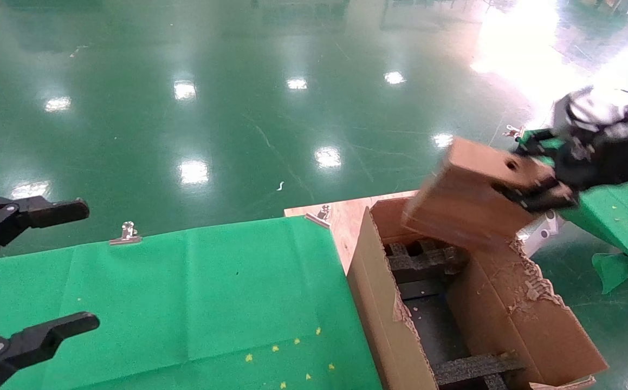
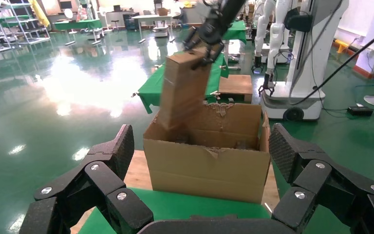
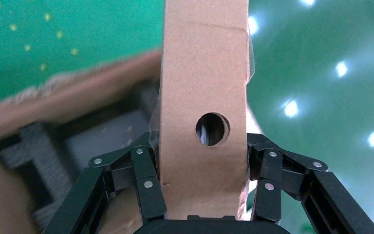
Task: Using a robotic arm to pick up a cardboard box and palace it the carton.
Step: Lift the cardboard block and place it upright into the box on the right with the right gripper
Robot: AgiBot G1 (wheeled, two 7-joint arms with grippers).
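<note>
The right arm [image 1: 612, 124] reaches in from the right side, held up high. Its black right hand [image 1: 530, 192] is closed tight, with a finger [image 3: 146, 183] pressed on each side of the cardboard box [image 1: 471, 192]. The left hand [image 1: 26, 271] waits just as high on the left, its black fingers [image 1: 53, 211] spread wide apart, holding nothing.

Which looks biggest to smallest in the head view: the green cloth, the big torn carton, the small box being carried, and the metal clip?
1. green cloth
2. carton
3. cardboard box, held by the right gripper
4. metal clip

The ranking looks clear.
</note>
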